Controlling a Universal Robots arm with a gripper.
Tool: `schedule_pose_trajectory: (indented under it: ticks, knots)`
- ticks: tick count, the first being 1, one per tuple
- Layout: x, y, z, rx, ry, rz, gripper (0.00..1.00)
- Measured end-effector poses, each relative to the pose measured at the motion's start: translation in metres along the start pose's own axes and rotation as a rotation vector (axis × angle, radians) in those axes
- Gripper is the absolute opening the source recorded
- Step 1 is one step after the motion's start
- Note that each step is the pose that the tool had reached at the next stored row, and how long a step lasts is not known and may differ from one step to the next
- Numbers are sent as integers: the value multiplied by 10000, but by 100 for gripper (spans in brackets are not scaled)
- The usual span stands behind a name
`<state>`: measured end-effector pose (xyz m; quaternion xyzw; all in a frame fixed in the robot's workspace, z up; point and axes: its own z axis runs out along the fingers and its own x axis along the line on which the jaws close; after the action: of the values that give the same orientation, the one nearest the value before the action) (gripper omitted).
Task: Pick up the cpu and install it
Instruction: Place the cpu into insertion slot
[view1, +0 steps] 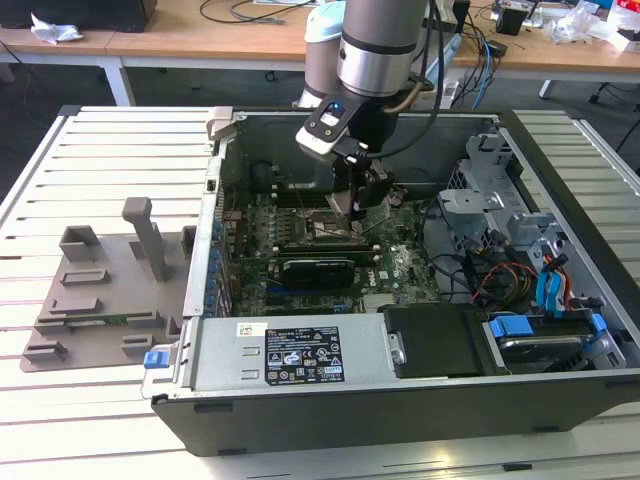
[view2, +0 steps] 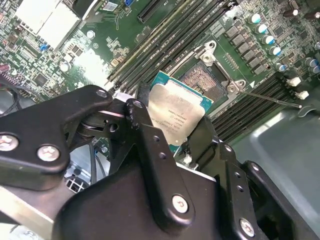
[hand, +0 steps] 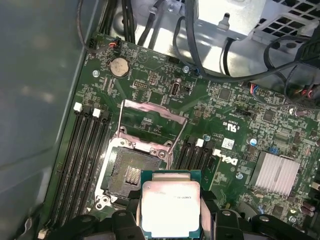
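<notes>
The gripper (view2: 171, 127) pinches the cpu (hand: 171, 207) by two edges, over the motherboard (hand: 227, 97) near its open socket (hand: 131, 172).

Grey tray (view1: 95, 300) beside open computer case (view1: 400, 410)

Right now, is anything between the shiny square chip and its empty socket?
Nothing visible. The black gripper holds the silvery square cpu near the bare dark socket, whose metal retaining frame is swung open.

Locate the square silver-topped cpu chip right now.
In both wrist views the square silver-topped cpu is clamped in the black gripper, held just above the open socket on the green motherboard, not yet seated.
</notes>
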<state>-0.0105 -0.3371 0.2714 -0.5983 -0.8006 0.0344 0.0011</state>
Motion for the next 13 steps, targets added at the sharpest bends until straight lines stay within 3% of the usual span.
schedule_pose_trajectory:
  ticks: [10,13]
  knots:
    - [0,0,8,42,57,1030,55]
    - [0,1,15,64,89,1594,55]
